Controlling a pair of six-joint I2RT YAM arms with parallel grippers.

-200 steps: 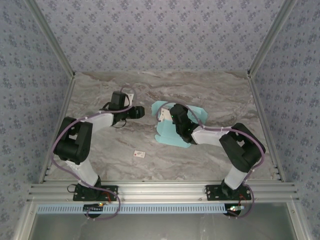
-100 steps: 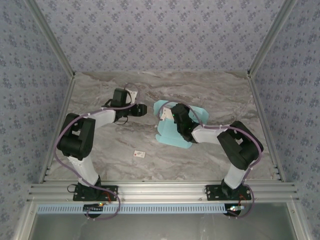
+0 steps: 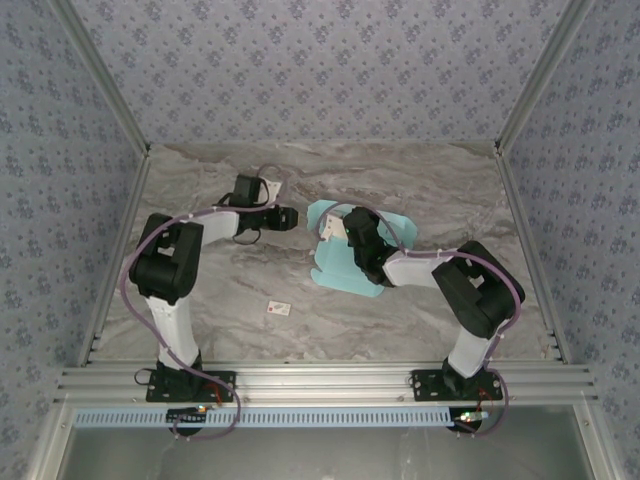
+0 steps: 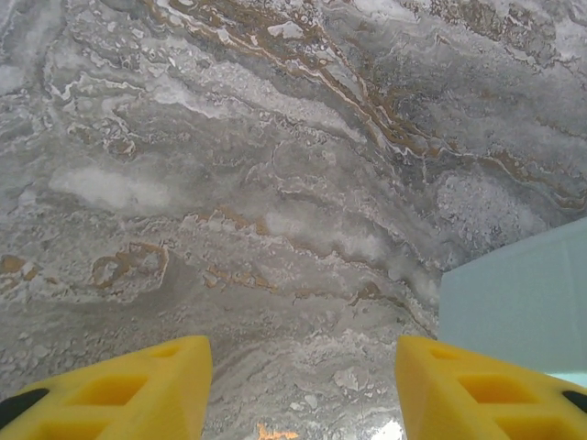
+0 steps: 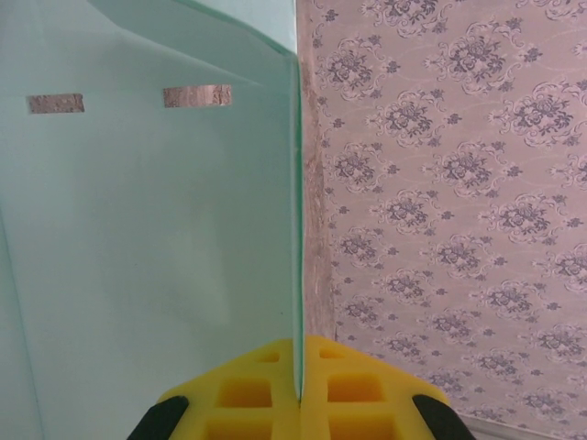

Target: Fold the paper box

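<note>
**Item: the paper box** [image 3: 335, 272]. Mint-turquoise thin card, die-cut, partly raised.

**Location:** on the marble table [image 3: 420, 190], right of centre, under the wrist of the right arm. Rounded flaps spread flat on the far and near sides. In the right wrist view one panel [image 5: 147, 229] stands on edge, with two small slots near its top.

**Right gripper** [image 5: 300, 353]**:** yellow fingers pressed together on the free edge of the upright panel, with the card running into the seam between them.

**Left gripper** [image 4: 301, 367]**:** fingers spread wide with nothing between them, low over bare marble just left of the sheet. A corner of the card [image 4: 518, 302] enters its view on the right.

**Handling (a judgement):** very light, and stiff only along its creases. A panel probably bows or kinks if pushed mid-face. The surface looks smooth, so a flat sheet is likely to slide on the marble unless one point is pinned (the right pinch serves as that anchor). Overpressure may leave a false crease.

**Where to take hold:** by edges and flap margins close to a score line, not in the open face. The corner nearest the left gripper is the natural second hold.

**Also present:** a small white tag [image 3: 279, 309], near the front, well apart from the card.
</note>
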